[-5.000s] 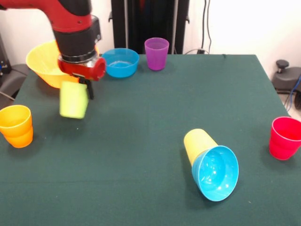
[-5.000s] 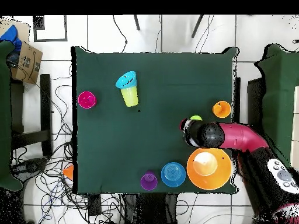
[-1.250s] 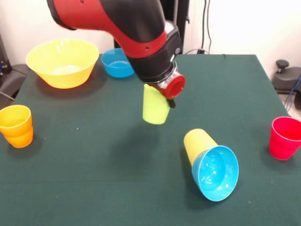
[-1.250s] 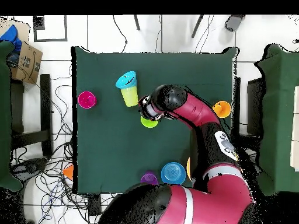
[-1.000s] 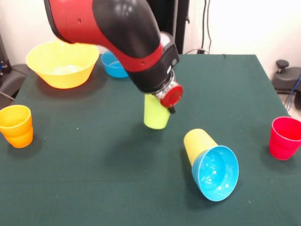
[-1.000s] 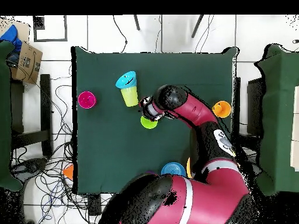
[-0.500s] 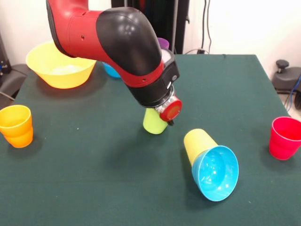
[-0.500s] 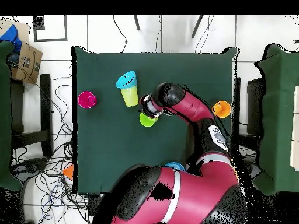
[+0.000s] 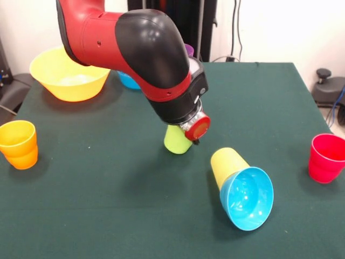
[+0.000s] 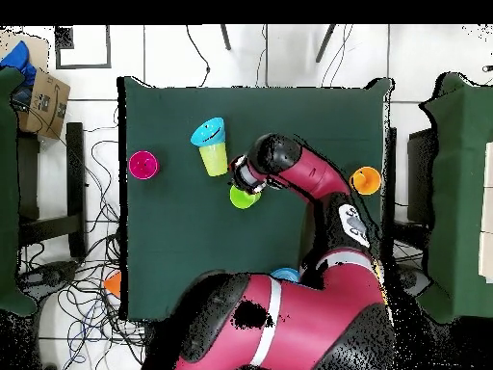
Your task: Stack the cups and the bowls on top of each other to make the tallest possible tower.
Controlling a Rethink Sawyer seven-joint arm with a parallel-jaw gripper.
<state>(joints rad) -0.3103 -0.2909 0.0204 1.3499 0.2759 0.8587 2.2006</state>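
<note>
My gripper (image 9: 183, 136) is shut on the lime green cup (image 9: 176, 142) and holds it low over the middle of the green table; I cannot tell whether the cup touches the cloth. The wrist hides most of the fingers. In the overhead view the lime green cup (image 10: 243, 197) shows just below the gripper (image 10: 248, 185). A yellow cup (image 9: 227, 163) lies on its side to the right, with a small blue bowl (image 9: 248, 198) seated in its mouth. This toppled pair also shows overhead, the yellow cup (image 10: 214, 160) and the blue bowl (image 10: 208, 131).
A red cup (image 9: 326, 158) stands at the right edge and an orange cup (image 9: 19, 144) at the left edge. A large yellow bowl (image 9: 67, 73) sits at the back left. Another blue bowl (image 9: 128, 80) and a purple cup (image 9: 188, 49) peek out behind the arm.
The arm carried the lime green cup from the back left to the table's middle and has lowered it over the last second, close beside the toppled yellow cup.
</note>
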